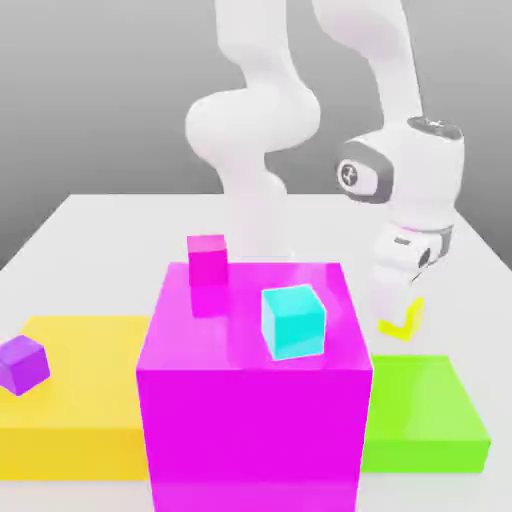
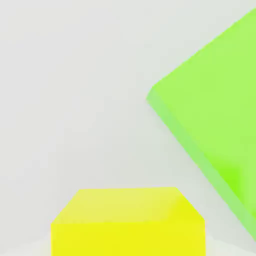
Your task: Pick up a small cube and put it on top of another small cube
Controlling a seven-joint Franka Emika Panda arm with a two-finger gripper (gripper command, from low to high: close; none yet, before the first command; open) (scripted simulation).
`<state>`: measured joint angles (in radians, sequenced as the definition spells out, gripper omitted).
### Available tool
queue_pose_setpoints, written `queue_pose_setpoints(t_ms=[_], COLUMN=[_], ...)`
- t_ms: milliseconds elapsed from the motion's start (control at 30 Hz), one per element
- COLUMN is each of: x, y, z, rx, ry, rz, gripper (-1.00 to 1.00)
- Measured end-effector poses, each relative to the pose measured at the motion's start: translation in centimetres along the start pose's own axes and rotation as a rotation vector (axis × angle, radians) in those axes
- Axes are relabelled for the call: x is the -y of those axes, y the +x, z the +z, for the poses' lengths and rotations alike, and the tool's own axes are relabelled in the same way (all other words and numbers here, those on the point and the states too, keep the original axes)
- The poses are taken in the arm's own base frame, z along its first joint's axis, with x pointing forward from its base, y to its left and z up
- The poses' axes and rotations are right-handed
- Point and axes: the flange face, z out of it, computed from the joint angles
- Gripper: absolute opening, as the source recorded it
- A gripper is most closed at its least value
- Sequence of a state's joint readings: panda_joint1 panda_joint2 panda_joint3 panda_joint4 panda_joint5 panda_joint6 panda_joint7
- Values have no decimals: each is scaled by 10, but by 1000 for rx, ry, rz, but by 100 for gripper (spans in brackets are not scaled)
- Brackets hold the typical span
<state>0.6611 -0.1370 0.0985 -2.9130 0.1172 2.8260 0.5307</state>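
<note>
One end effector (image 1: 396,306) is clamped on one small yellow cube (image 1: 414,319).
There are four small cubes: the yellow one at right of the exterior view, one purple (image 1: 24,366) at left, one pink (image 1: 208,260) and one cyan (image 1: 293,322) upon the big magenta block (image 1: 255,435). Two slabs, yellow (image 1: 85,375) and green (image 1: 420,400), are at lower left and lower right.

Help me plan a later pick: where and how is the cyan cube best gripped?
I'd come from straight above and pinch two opposite side faces of the cyan cube. Its top is uncovered, and its sides are flat. It sits slightly turned against the edges of the big magenta block, so line the grip up with the cube.
</note>
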Motion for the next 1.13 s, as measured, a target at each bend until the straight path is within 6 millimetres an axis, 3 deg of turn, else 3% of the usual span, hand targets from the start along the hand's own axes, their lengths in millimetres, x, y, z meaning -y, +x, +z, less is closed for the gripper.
queue_pose_setpoints(t_ms=[233,400,633,833,900,1000,1033,1133], x=[-46,-101,-194,-274,-284,-289,-290,-290], y=[65,89,84,48,39,36,35,35], z=[-75,-130,-199,-253,-240,-200,-190,-190], rx=[-20,-29,-21,1,30,39,39,39], ry=[45,51,21,-11,-34,-40,-40,-40], rz=[-93,-185,-321,-418,-434,-438,-439,-439], gripper=[-100,-100,-100,-100,-100,-100,100,100])
